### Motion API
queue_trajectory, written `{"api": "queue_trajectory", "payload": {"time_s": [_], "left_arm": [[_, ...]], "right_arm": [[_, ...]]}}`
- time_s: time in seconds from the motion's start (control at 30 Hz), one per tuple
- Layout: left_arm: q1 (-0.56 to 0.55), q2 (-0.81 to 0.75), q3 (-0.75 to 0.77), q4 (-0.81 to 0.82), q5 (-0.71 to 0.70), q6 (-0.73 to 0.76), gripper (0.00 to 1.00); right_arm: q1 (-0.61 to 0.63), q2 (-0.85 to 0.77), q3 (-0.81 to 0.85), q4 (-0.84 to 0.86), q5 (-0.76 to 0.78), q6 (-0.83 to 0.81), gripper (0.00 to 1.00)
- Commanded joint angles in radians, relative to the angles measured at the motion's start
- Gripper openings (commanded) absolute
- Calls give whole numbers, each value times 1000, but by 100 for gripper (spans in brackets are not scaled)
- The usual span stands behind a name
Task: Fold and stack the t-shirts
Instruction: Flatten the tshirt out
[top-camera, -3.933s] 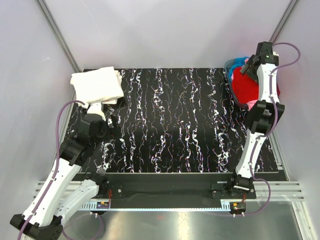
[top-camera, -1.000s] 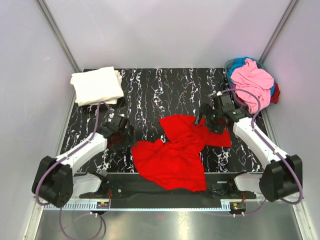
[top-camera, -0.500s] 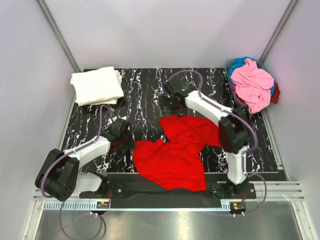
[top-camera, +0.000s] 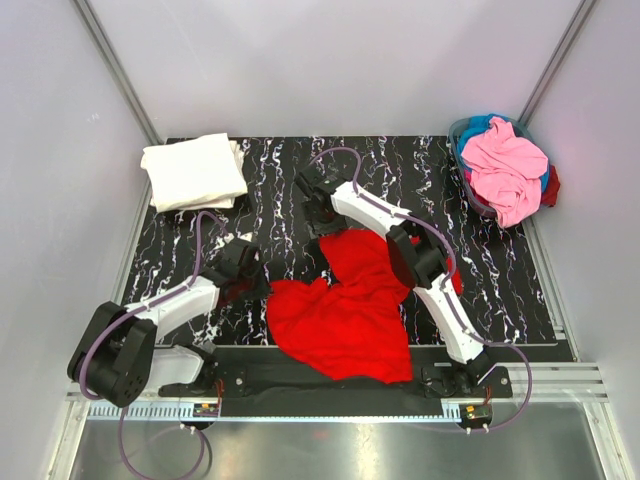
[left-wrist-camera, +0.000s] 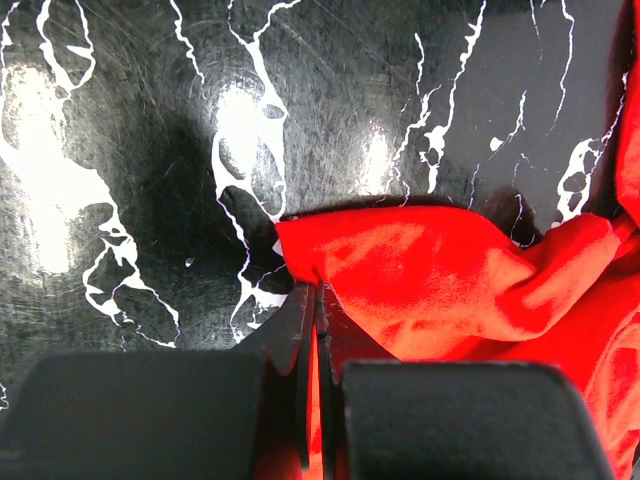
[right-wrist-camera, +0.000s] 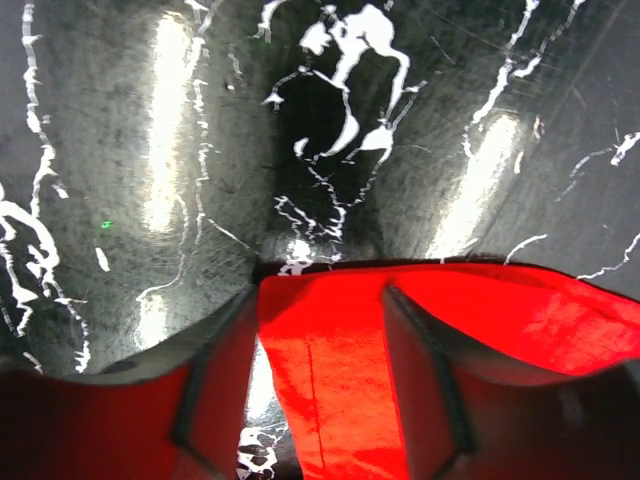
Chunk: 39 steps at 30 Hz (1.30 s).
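A glossy black desk (top-camera: 270, 175) veined with white is enclosed by plain pale walls (top-camera: 330, 60); overhead light is reflected on its surface.

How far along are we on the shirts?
Done: a stack of folded white t-shirts at the far-left corner. In hand: crumpled red t-shirt, left pincer shut on its edge, right pincer open over another edge. Left: pink and blue garments in the basket.

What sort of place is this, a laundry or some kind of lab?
Probably a robot test cell: plain white walls enclose a black marbled table, the left arm and right arm bolted at its edge handle a red t-shirt.
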Motion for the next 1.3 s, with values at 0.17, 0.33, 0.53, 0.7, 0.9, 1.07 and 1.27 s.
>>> {"api": "queue_trajectory", "payload": {"time_s": [0.17, 0.33, 0.53, 0.7, 0.9, 1.07, 1.27], "left_arm": [[-4, -19, -6, 53, 9, -3, 0], [-4, -29, -1, 36, -8, -8, 0], [-4, -182, 167, -157, -61, 31, 0], [-4, -366, 506, -428, -186, 122, 0], [-4, -443, 819, -616, -237, 244, 0], [-4, -554, 978, -593, -142, 351, 0], [-4, -779, 1030, -426, 58, 497, 0]], "right_arm": [[1, -3, -11, -13, 60, 7, 32], [1, -59, -62, -8, 53, 14, 0], [-16, -287, -65, -63, 110, -6, 0], [-99, -574, 45, -181, 135, 5, 0], [-136, -838, 167, -274, 231, 23, 0], [-136, -1154, 52, -263, 357, 103, 0], [-136, -1581, -213, -61, 353, 129, 0]]}}
